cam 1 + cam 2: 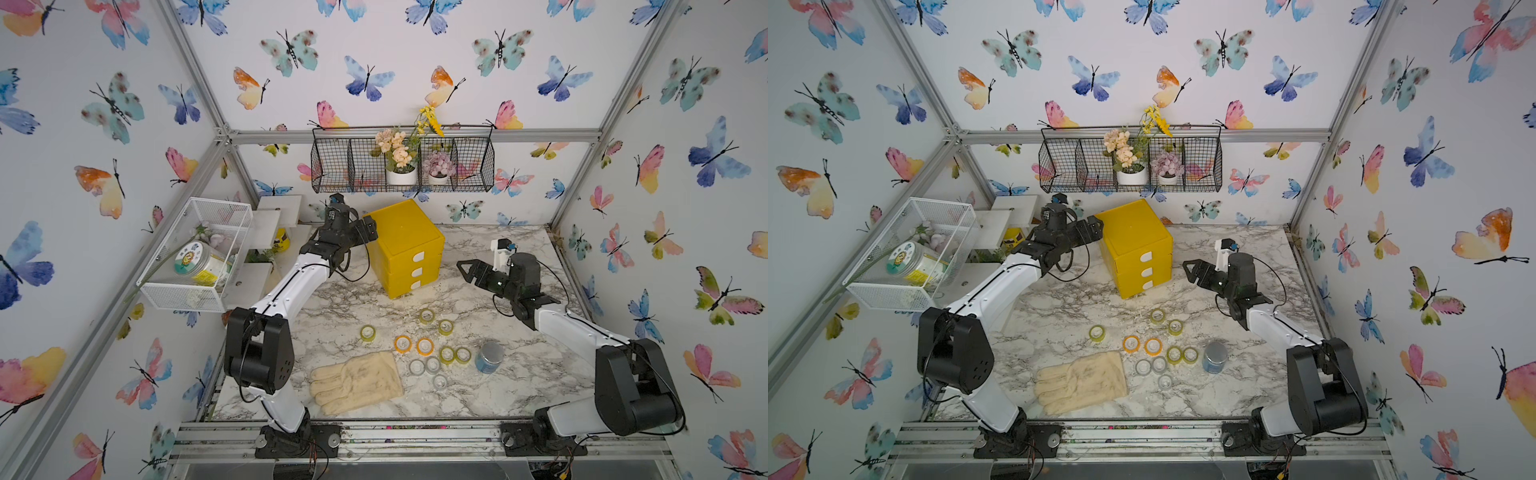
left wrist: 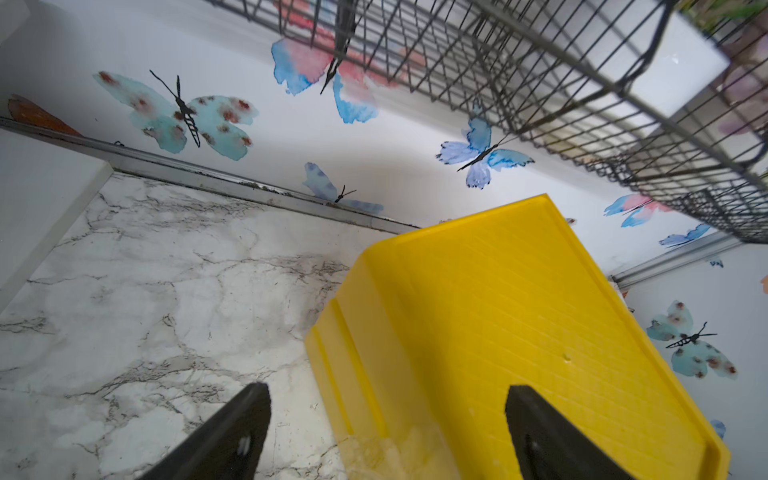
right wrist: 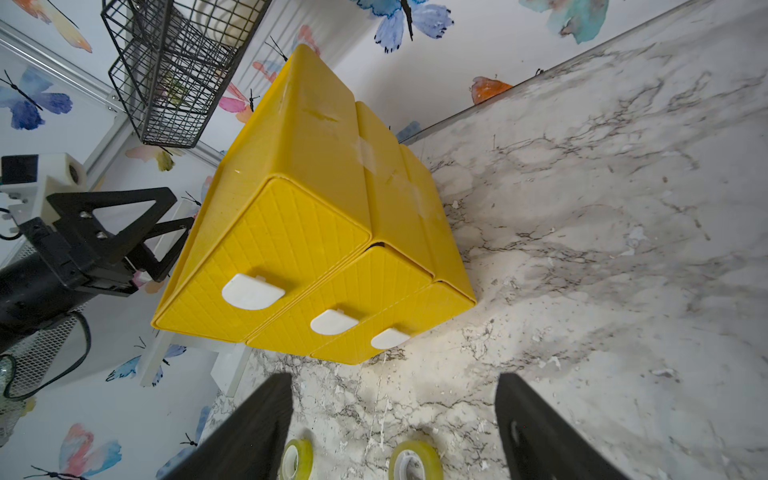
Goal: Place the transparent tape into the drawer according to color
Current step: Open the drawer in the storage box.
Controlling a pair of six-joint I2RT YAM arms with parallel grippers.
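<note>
Top views, jar (image 1: 199, 262) label unreadable, yellow drawer (image 1: 405, 245), tape rings (image 1: 432, 365)

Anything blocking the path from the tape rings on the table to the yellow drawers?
No object lies between the tape rings and the yellow drawer unit. But all three drawers look shut, so the drawer fronts themselves block entry. The right gripper faces the handles, jaws apart, with nothing in between.
</note>
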